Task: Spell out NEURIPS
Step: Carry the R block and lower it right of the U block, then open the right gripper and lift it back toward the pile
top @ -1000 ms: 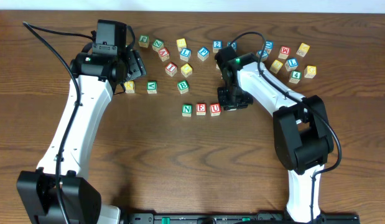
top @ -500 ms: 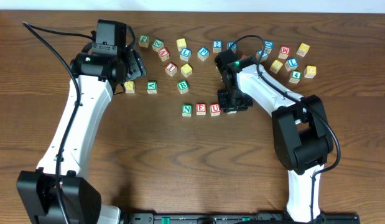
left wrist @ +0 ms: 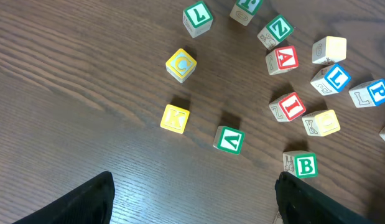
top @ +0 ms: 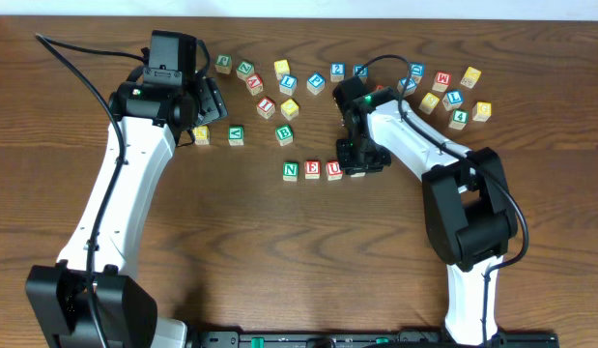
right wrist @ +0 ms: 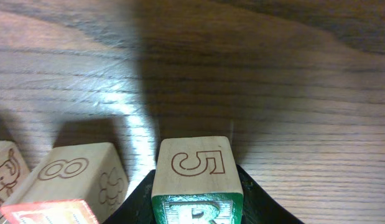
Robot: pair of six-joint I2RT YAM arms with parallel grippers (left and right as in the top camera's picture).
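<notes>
With the right gripper (top: 359,164) pinching the R cube (right wrist: 195,171) just at 3 o'clock of the U cube (top: 334,170), a skewed release could bump U and crook the row; the left gripper (left wrist: 192,208) hangs spread.

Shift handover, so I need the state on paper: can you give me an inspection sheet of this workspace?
Surface: brown wooden table, no spills.
Job's things: N cube, E cube, U cube in a row; R cube beside U cube.
Clutter: loose letter cubes on the far side, like K cube, B cube.
Grippers: left gripper open, holding nothing; right gripper shut on R cube.
Cables: black cable off left arm; second cable by right arm.
Surroundings: pale strip past far edge.
</notes>
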